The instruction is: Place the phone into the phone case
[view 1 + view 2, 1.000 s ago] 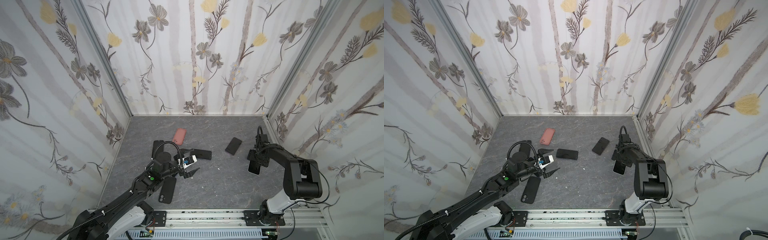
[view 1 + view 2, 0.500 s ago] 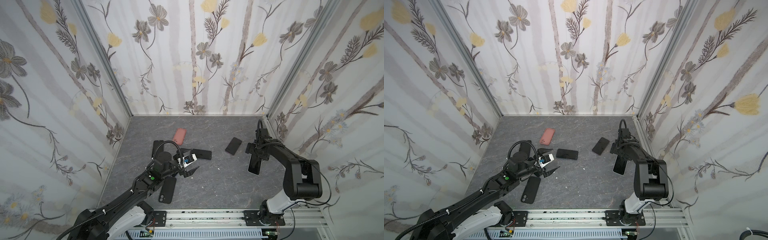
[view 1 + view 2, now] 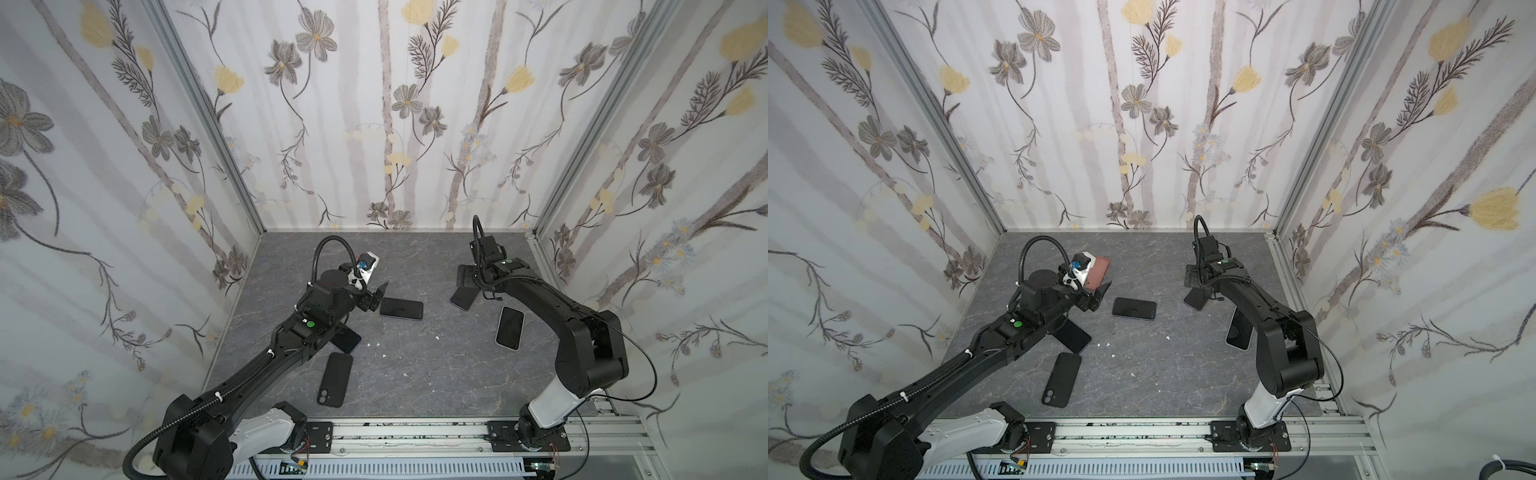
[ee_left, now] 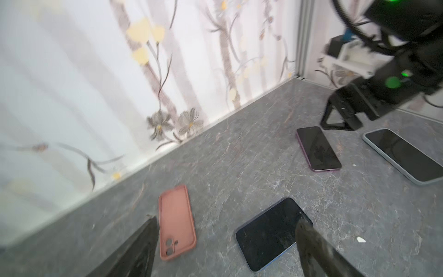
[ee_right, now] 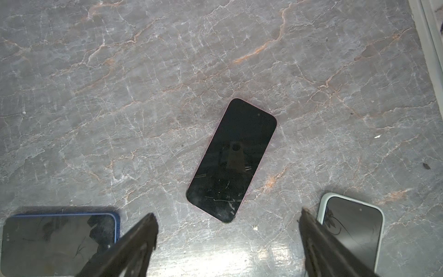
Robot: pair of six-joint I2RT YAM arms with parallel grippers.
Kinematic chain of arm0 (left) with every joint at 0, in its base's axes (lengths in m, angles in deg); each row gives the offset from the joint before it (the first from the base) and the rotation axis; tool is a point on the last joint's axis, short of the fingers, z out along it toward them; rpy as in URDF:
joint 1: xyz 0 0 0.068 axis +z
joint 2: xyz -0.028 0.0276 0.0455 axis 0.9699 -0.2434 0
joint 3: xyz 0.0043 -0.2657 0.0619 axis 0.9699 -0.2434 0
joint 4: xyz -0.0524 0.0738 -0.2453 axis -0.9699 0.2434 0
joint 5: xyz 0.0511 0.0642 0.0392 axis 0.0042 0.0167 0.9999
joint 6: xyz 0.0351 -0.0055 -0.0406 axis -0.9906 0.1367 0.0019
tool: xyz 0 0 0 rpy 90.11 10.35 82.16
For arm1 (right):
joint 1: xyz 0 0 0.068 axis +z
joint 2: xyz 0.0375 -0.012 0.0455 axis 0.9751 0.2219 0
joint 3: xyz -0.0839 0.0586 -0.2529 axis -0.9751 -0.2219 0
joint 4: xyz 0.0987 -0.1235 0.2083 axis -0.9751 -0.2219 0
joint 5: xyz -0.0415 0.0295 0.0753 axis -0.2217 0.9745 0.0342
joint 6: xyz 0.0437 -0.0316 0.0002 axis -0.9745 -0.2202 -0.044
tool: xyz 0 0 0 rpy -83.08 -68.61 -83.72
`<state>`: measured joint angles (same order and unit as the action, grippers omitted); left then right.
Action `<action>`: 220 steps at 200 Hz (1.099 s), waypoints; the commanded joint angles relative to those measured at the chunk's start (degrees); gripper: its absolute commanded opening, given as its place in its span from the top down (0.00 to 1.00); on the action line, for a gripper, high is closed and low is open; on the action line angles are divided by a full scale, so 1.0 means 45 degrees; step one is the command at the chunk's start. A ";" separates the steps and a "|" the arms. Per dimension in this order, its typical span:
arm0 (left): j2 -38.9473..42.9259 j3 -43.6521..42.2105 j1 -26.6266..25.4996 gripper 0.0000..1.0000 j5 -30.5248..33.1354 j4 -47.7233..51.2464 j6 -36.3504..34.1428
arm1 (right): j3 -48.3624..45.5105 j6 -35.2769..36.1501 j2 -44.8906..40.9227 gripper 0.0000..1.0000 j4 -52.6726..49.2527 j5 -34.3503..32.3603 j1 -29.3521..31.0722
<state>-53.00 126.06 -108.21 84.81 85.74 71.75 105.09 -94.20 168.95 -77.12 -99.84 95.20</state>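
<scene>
Step in hand: reach and select, nothing picked up yet. Left hand (image 4: 227, 220) is spread wide and empty, well above the desk (image 3: 436, 374) toward its back-left part. The pink case (image 4: 176, 221) lies flat just beside one finger, looks open side up. The other finger overlaps a blue-rimmed phone (image 4: 271, 233).

Right hand (image 5: 227, 213) is also spread and empty, pointing down over a dark phone with pinkish rim (image 5: 231, 160). That phone is screen up, flat, toward the back-right corner. A white-rimmed phone (image 5: 354, 225) lies near it toward the right edge. In a top view a black case (image 3: 335, 378) lies near the front edge, and another phone (image 3: 347, 338) sits partly under the left arm.

Which pair is meant I can't tell for sure. Next move probably: left hand drops to the dark phone partly under the left arm. It is thin and flat on the desk, so it may slip. Then carry it to the case.
</scene>
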 commanded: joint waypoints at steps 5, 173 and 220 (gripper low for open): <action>-0.0696 0.0812 0.0009 0.14 0.1560 0.4594 0.5200 | -0.0161 0.0022 -0.0041 0.09 0.0273 -0.0280 0.0038; -0.0448 -0.4455 -0.1243 0.23 -0.1369 0.5426 1.2926 | -0.4019 0.0744 -0.1695 0.10 0.2280 0.1335 -0.1064; -0.0652 -0.4672 -0.2179 0.23 -0.2128 0.4108 1.2931 | -0.4310 0.0942 -0.1848 0.11 0.2440 0.1603 -0.1250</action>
<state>-55.38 105.64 -116.27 78.99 108.30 128.84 86.07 -90.62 161.24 -67.84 -93.39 89.85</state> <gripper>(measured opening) 0.772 0.895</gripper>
